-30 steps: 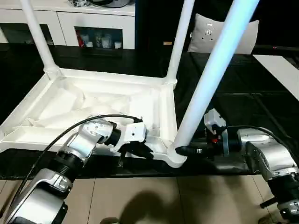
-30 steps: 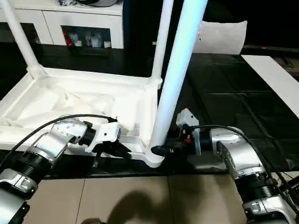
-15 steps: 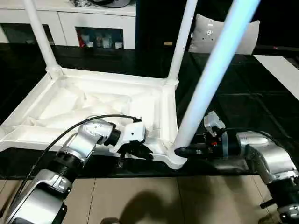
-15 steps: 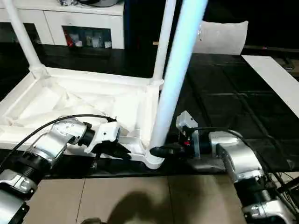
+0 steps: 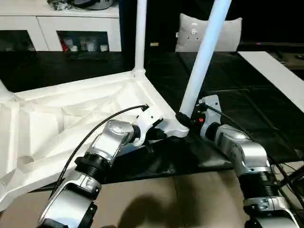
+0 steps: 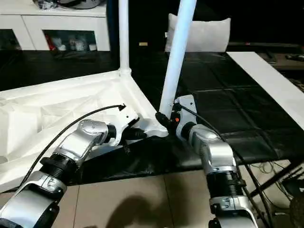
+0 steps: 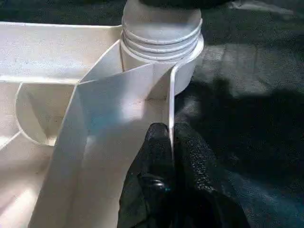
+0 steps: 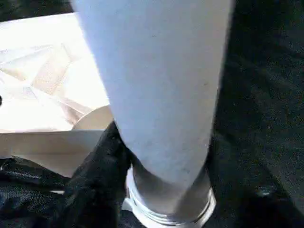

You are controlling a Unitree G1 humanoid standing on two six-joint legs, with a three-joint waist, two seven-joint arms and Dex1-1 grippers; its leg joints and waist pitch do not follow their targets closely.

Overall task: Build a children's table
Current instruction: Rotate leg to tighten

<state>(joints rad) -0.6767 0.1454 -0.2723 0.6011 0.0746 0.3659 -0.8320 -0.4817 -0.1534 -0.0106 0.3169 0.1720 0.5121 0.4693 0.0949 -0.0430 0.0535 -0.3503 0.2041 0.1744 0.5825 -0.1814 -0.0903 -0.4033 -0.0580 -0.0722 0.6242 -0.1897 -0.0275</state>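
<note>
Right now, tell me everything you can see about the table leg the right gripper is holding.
The leg is a long, round, smooth white plastic shaft, tapered. It stands nearly upright, leaning slightly, its ribbed base seated in the round corner socket of the upturned table top. The right gripper clasps it low, just above the socket. The left gripper pinches the top's rim beside that corner.

Table top (image 5: 71, 114) white, ribbed underside. Legs (image 5: 202, 61) white, bluish cast. Tool fingers (image 7: 161, 156) black, textured. Forearms (image 5: 240, 149) silver. Counter (image 5: 266, 118) black. Cushion (image 5: 209, 33) pale grey. Floor (image 5: 166, 199) beige tile.
</note>
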